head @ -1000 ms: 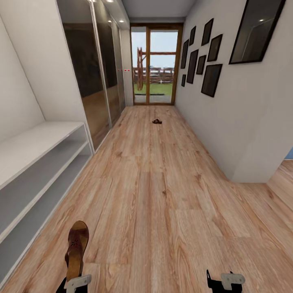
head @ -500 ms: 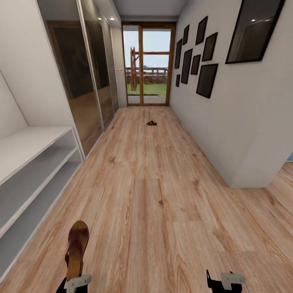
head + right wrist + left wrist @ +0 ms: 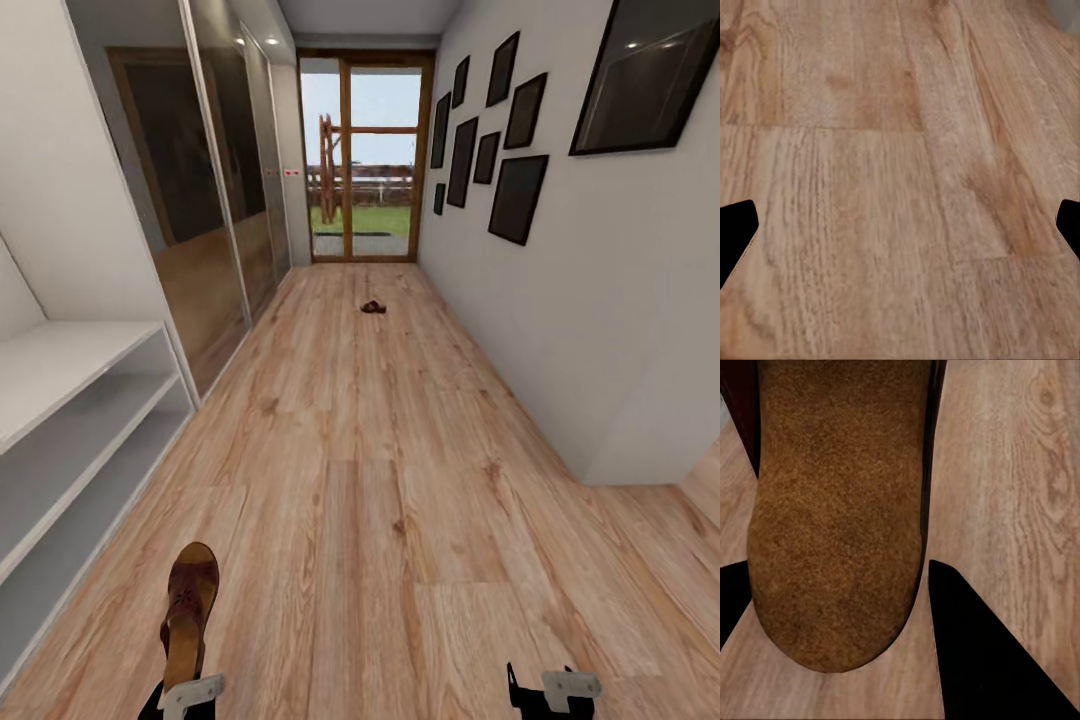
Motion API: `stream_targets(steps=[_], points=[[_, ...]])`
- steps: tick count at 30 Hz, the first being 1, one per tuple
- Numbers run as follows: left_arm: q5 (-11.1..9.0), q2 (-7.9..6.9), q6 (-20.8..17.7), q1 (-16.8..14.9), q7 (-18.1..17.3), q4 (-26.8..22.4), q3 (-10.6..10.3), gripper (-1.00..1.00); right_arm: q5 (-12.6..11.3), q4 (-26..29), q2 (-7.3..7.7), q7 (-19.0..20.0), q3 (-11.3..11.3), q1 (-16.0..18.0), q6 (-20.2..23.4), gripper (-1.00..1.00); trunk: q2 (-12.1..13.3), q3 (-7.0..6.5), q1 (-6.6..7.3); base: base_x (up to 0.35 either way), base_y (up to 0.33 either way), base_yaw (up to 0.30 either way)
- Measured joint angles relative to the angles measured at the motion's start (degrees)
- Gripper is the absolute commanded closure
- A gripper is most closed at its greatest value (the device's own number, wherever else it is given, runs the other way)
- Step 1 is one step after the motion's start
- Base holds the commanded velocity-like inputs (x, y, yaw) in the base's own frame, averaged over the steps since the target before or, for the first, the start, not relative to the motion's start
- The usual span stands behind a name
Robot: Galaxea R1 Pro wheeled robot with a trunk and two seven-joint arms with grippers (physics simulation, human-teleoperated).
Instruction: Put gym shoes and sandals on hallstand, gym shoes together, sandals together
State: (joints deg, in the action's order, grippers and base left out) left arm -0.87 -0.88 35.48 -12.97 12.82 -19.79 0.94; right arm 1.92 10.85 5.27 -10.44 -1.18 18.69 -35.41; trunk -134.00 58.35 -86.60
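A long corridor floor [image 3: 380, 470] of pale wood planks runs to a glazed door at the far end, with framed pictures on the right wall and mirrored sliding doors on the left. From the head view, the hallstand [image 3: 70, 400] with its two open shelf slots stands at our near left. Over the last second it has slid toward the left edge of the picture and the right wall's corner has drawn nearer, so our base has rolled and turned; the furniture itself has not moved. Our left gripper [image 3: 183, 690] shows at the near edge, carrying one sandal [image 3: 188, 610] by its heel, toe pointing down the hall. The second sandal [image 3: 373, 307] lies well apart on the floor near the far door. Our right gripper [image 3: 545, 690] shows at the near right, with nothing in it.

In the left wrist view, the held sandal's [image 3: 840, 510] rough brown sole hangs between the two dark fingers [image 3: 975, 652], which we judge to be pinching it above the planks.

In the right wrist view, the fingers [image 3: 735, 225] sit at the picture's two edges, spread wide over bare boards.

We judge that the drift away from the rack points us toward the far sandal, leaving the carried one yet to be shelved.
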Motion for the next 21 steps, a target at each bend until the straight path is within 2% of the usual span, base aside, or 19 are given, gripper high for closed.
stream_targets(steps=[21], points=[[0.0,0.0,0.0,0.0,0.0,0.1,0.0,1.0,0.1,0.0,0.0,-0.1,0.0,0.0,0.1,-1.0,0.0,0.0,0.0,0.34,0.0,0.0]])
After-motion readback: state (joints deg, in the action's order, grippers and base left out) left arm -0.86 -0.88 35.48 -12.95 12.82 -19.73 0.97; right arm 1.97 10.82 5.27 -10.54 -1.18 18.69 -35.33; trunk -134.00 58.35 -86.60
